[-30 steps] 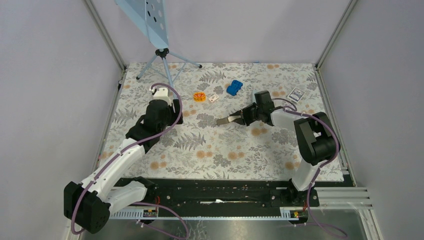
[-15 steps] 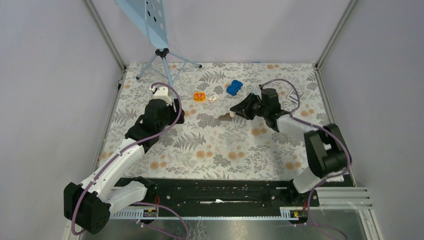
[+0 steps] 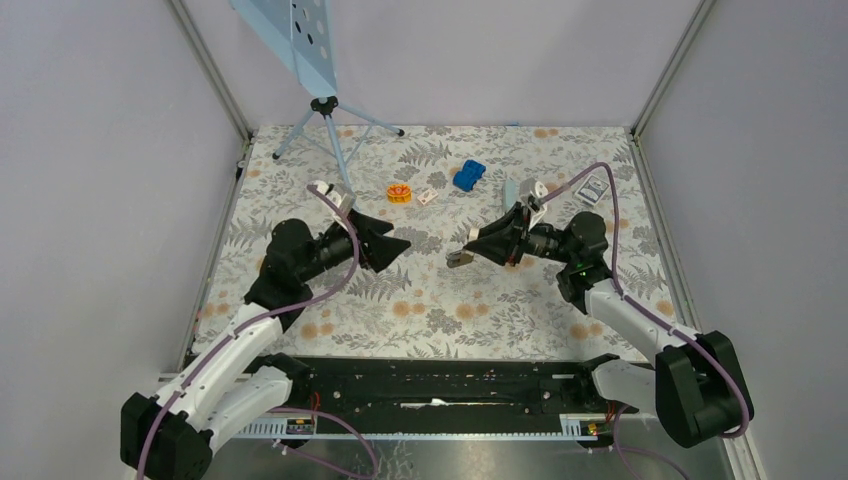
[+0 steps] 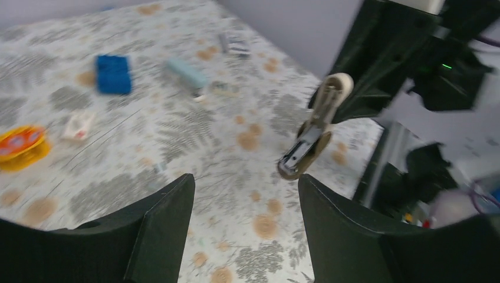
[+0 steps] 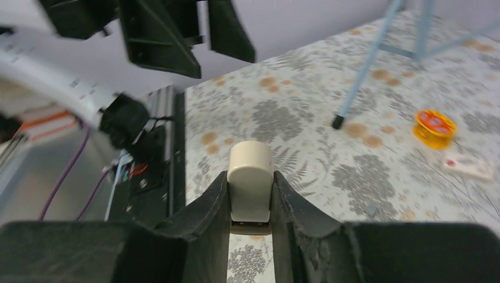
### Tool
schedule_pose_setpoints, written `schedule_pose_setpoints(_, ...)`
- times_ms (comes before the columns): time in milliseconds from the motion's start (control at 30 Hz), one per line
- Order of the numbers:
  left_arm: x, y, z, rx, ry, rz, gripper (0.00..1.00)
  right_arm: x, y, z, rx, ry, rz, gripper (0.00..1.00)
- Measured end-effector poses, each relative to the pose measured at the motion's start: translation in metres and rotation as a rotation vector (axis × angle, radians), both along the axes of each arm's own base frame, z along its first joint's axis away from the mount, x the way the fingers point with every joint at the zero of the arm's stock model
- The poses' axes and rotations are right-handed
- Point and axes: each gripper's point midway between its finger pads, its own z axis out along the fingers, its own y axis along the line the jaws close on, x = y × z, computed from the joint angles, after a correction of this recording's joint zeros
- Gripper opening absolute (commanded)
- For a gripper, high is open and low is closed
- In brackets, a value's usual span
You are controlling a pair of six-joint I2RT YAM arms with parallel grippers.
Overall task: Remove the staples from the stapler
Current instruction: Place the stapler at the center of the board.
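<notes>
Stapler (image 3: 460, 257) hangs over the desk (image 3: 420, 300) in the overhead view, pinched at its rear by the right end effector (image 3: 472, 250). Its long axis points left at the left end effector (image 3: 398, 244), which faces it across a short gap. Left wrist view: the stapler's tilted underside shows beyond the right fingertip; staples cannot be made out (too blurred). Right wrist view: fingers (image 5: 200, 218) clamp the cream body. A second ago the left arm sat folded back, pointing away.

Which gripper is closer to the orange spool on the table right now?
Left. The left gripper, open, sits just nearer the bases than the orange spool; the right gripper, gripping the stapler, is farther off to its right.
</notes>
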Motion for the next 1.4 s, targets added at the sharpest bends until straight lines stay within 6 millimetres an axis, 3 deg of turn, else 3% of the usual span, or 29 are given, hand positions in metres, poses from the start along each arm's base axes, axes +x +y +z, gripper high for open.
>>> schedule_pose_setpoints(233, -0.064, -0.043, 0.023, -0.058, -0.179, -0.367, 0.69, -0.043, 0.006, 0.026, -0.012, -0.186, 0.277, 0.0)
schedule_pose_setpoints(367, -0.097, -0.069, 0.018, -0.041, -0.215, -0.514, 0.69, -0.057, 0.005, 0.033, -0.012, -0.239, 0.341, 0.0)
schedule_pose_setpoints(467, -0.11, -0.088, 0.005, -0.016, -0.205, -0.581, 0.69, -0.062, 0.005, 0.036, -0.011, -0.255, 0.362, 0.0)
schedule_pose_setpoints(667, -0.105, -0.108, -0.013, 0.021, -0.181, -0.578, 0.68, -0.071, 0.007, 0.038, -0.007, -0.259, 0.391, 0.0)
schedule_pose_setpoints(967, -0.088, -0.126, -0.011, 0.032, -0.208, -0.536, 0.6, -0.08, 0.013, 0.038, -0.001, -0.252, 0.426, 0.0)
schedule_pose_setpoints(1267, -0.088, -0.131, -0.01, 0.047, -0.233, -0.541, 0.29, -0.079, 0.015, 0.037, 0.001, -0.24, 0.425, 0.0)
schedule_pose_setpoints(1400, -0.089, -0.131, -0.011, 0.064, -0.247, -0.55, 0.01, -0.077, 0.016, 0.036, 0.003, -0.233, 0.418, 0.08)
